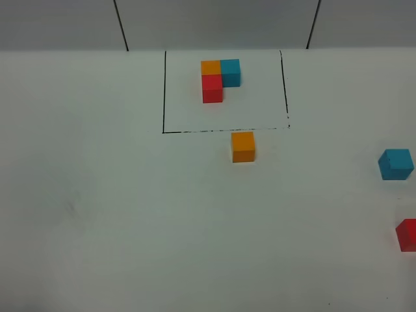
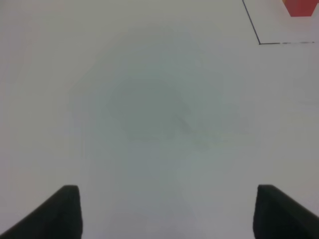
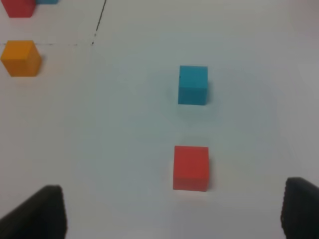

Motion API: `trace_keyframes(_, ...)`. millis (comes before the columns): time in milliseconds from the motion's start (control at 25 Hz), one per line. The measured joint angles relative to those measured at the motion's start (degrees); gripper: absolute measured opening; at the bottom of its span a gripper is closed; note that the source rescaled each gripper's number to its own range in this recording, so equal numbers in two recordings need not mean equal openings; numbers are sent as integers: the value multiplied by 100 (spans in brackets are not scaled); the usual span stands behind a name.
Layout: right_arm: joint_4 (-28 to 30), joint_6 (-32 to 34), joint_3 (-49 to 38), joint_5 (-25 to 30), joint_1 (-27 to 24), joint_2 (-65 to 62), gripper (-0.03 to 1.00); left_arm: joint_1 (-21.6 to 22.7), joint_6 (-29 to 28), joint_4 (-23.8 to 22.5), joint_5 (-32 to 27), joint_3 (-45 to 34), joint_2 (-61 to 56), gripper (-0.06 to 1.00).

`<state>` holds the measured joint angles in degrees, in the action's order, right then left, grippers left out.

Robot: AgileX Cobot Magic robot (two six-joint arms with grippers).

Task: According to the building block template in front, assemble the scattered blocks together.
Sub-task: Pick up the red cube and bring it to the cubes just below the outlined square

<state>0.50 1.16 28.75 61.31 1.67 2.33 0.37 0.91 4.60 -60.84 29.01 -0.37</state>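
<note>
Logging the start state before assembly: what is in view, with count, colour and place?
template: 1, orange, blue and red cubes joined in an L, inside the outline
outline: 1, black, drawn at the table's far middle
orange cube: 1, orange, just in front of the outline's near line
blue cube: 1, blue, far right
red cube: 1, red, nearer than the blue cube, cut by the right edge
table: 1, white, under everything
left gripper: 1, black, open over bare table
right gripper: 1, black, open, short of the red cube
</note>
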Motion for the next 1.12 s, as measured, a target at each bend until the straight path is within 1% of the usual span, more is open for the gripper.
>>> trace_keyframes(400, 0, 6, 0, 0, 0, 0, 75, 0, 0, 0, 0, 0, 0, 57)
trace_keyframes(800, -50, 324, 0, 0, 0, 107, 75, 0, 0, 0, 0, 0, 0, 57)
trace_keyframes(880, -133, 419, 0, 0, 0, 432, 75, 0, 0, 0, 0, 0, 0, 57)
trace_keyframes(1000, -110, 575, -4, 0, 0, 1362, 76, 0, 0, 0, 0, 0, 0, 57)
trace_keyframes(1040, -50, 598, 16, 16, 0, 1683, 78, 0, 0, 0, 0, 0, 0, 57)
trace_keyframes(1120, 70, 598, 104, 25, 0, 2446, 86, 0, 0, 0, 0, 0, 0, 57)
